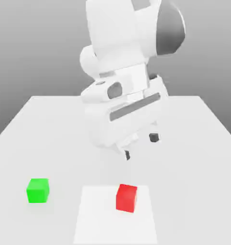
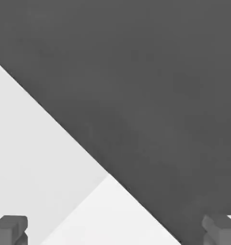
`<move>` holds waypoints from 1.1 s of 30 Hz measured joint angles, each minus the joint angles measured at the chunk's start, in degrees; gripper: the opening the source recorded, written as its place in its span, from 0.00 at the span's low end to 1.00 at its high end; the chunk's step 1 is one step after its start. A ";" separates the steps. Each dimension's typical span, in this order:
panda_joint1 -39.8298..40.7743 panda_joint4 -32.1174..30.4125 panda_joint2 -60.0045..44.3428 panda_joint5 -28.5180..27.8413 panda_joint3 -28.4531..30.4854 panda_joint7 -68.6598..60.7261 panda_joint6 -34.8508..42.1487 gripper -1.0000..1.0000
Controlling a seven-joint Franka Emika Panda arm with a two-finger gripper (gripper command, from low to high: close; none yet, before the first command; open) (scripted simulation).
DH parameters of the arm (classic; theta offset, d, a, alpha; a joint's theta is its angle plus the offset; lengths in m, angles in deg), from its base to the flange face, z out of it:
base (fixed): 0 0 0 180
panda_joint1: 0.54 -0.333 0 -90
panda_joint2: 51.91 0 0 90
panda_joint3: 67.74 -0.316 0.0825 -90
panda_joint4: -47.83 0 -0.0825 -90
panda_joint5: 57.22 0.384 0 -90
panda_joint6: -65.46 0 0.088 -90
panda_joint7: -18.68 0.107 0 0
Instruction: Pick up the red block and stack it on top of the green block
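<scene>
The red block (image 1: 126, 197) is a small matte cube lying on a paler square patch near the table's front, slightly toward the exterior view's right. The green block (image 1: 38, 190) rests on the table at the exterior view's left, well apart from the red one. My gripper (image 1: 141, 146) hangs above the table behind the red block, tilted, its two dark fingertips (image 1: 155, 138) spread wide with nothing between them. In the hand view the gripper (image 2: 115, 232) shows its fingertips (image 2: 10, 228) far apart at the frame's corners, over the table's edge.
The white table (image 1: 194, 158) stretches wide around both blocks. A lighter square patch (image 1: 96, 220) marks its front middle. The bulky white arm (image 1: 127, 57) rises above the table's centre. Beyond the table lies dark grey floor (image 2: 151, 86).
</scene>
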State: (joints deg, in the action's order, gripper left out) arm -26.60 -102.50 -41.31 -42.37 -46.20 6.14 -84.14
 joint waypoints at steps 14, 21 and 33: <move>-0.51 -9.22 -10.50 -14.32 0.53 -12.92 -10.31 0.50; 0.04 -8.00 -13.43 -13.68 -0.48 -14.21 -13.02 0.50; 5.99 -7.15 -23.43 -1.07 -9.46 -23.28 -20.79 0.50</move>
State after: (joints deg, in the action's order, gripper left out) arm -20.60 -109.65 -64.75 -43.44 -55.67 -17.14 -104.93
